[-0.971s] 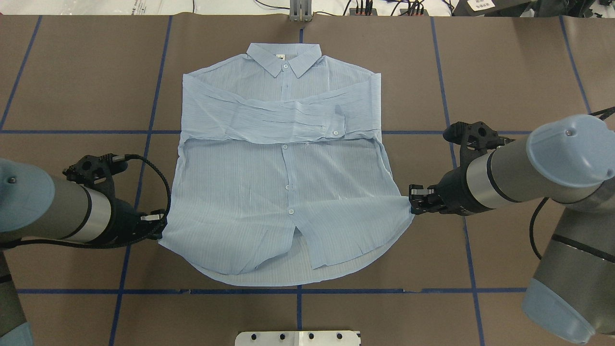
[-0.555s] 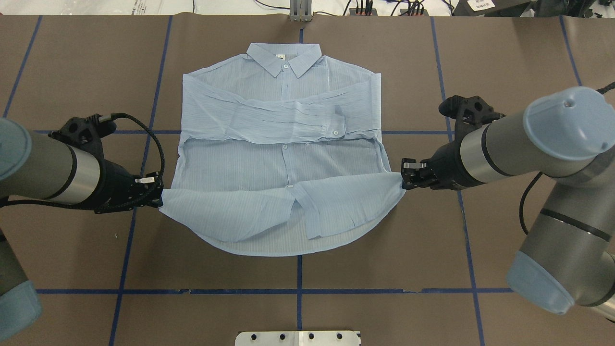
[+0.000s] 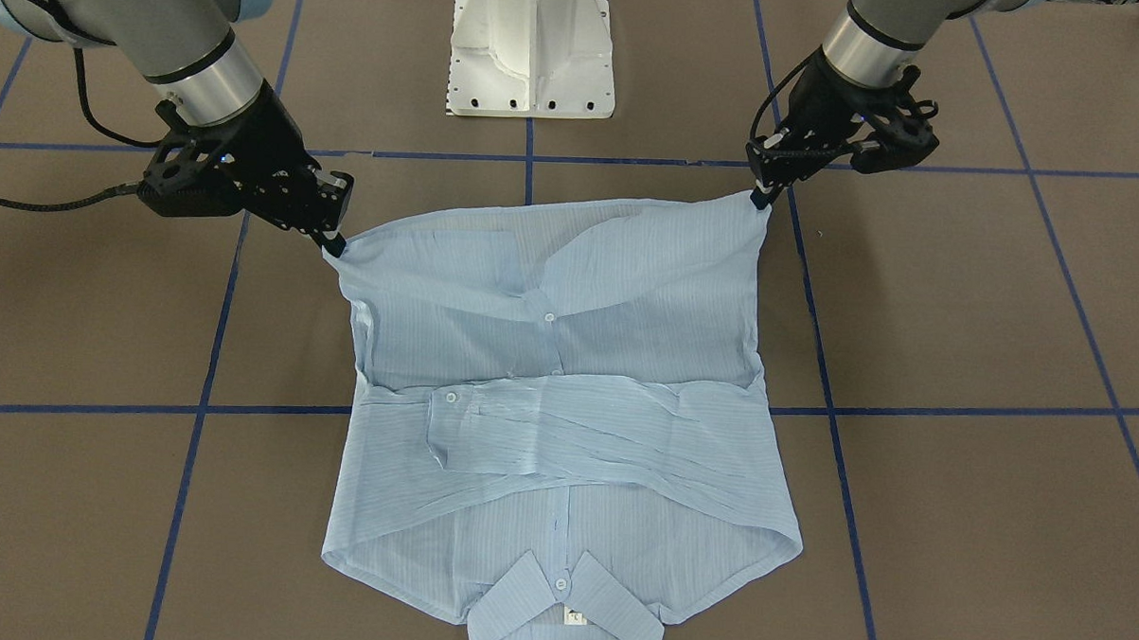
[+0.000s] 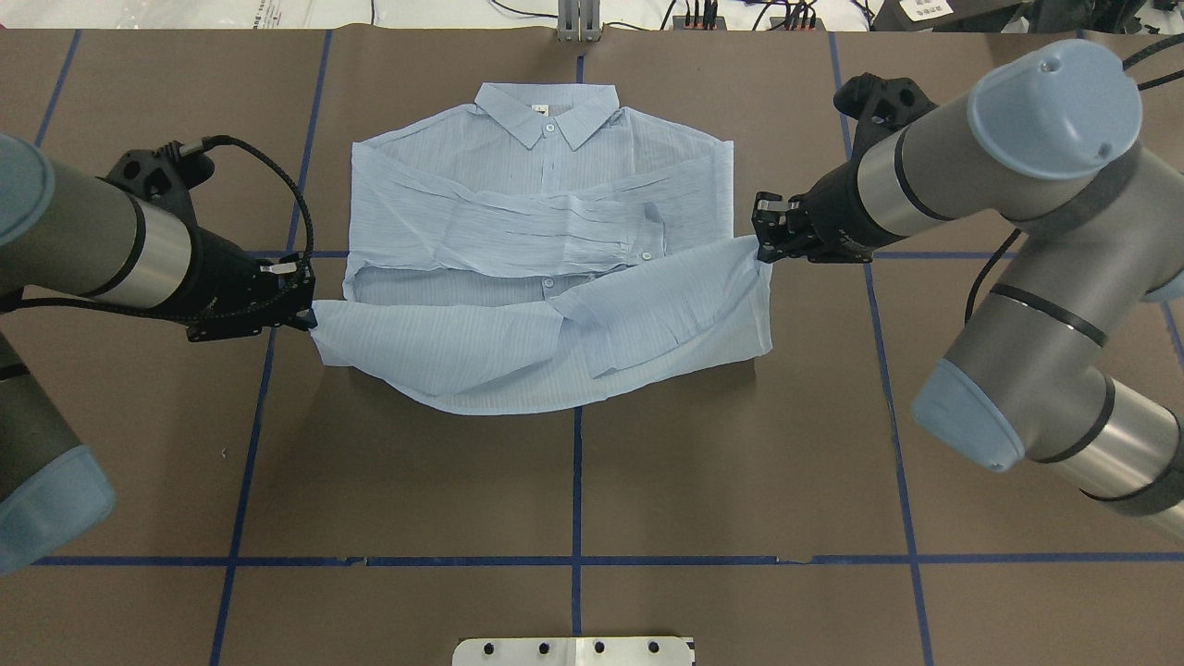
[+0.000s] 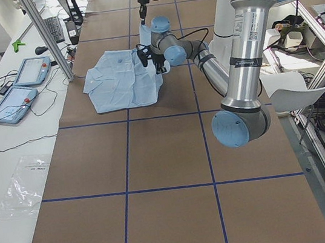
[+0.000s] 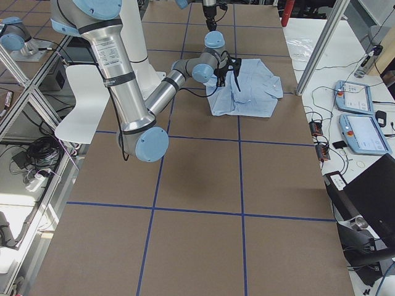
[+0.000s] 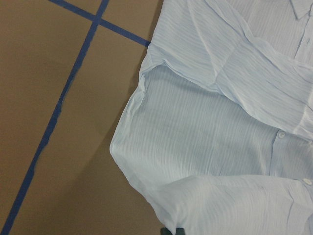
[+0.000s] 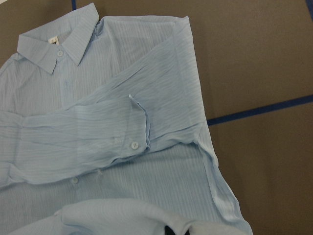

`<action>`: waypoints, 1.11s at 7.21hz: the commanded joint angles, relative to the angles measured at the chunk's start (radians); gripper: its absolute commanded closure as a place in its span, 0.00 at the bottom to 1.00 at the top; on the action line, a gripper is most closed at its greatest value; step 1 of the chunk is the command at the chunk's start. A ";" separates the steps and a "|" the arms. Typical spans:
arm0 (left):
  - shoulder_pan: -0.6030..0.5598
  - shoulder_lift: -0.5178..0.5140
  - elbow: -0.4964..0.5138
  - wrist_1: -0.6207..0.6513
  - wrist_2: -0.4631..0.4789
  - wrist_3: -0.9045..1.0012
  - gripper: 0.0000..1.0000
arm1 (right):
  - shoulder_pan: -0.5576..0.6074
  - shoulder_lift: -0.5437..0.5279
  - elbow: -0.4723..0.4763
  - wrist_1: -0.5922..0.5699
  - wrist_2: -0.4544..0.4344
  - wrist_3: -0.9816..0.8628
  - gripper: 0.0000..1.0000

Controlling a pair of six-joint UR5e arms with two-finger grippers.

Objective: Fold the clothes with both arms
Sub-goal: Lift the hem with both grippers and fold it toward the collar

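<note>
The light-blue striped shirt (image 4: 546,203) lies face up on the brown table, collar (image 4: 548,109) at the far side, both sleeves folded across the chest. Its hem (image 4: 518,356) is lifted off the table and carried toward the collar. My left gripper (image 4: 308,319) is shut on the hem's left corner. My right gripper (image 4: 760,248) is shut on the hem's right corner. In the front-facing view the shirt (image 3: 565,434) hangs taut between the left gripper (image 3: 758,200) and right gripper (image 3: 335,245). The left wrist view shows the shirt's side seam (image 7: 132,112); the right wrist view shows a buttoned cuff (image 8: 134,142).
Blue tape lines (image 4: 575,481) grid the brown table. The white pedestal base (image 3: 532,49) stands at the near edge. Tablets and cables (image 5: 23,87) lie on a side bench. A metal post (image 4: 578,20) stands at the far edge.
Both grippers have carried the hem corners away from the robot toward the collar. The lifted lower part of the shirt now folds over its middle.
</note>
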 commanded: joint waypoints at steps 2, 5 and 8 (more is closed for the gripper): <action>-0.144 -0.115 0.166 -0.012 -0.042 0.089 1.00 | 0.065 0.162 -0.228 0.002 0.000 -0.009 1.00; -0.195 -0.233 0.463 -0.183 -0.041 0.139 1.00 | 0.139 0.315 -0.497 0.073 0.057 -0.035 1.00; -0.195 -0.293 0.698 -0.388 -0.038 0.133 1.00 | 0.145 0.410 -0.749 0.232 0.057 -0.038 1.00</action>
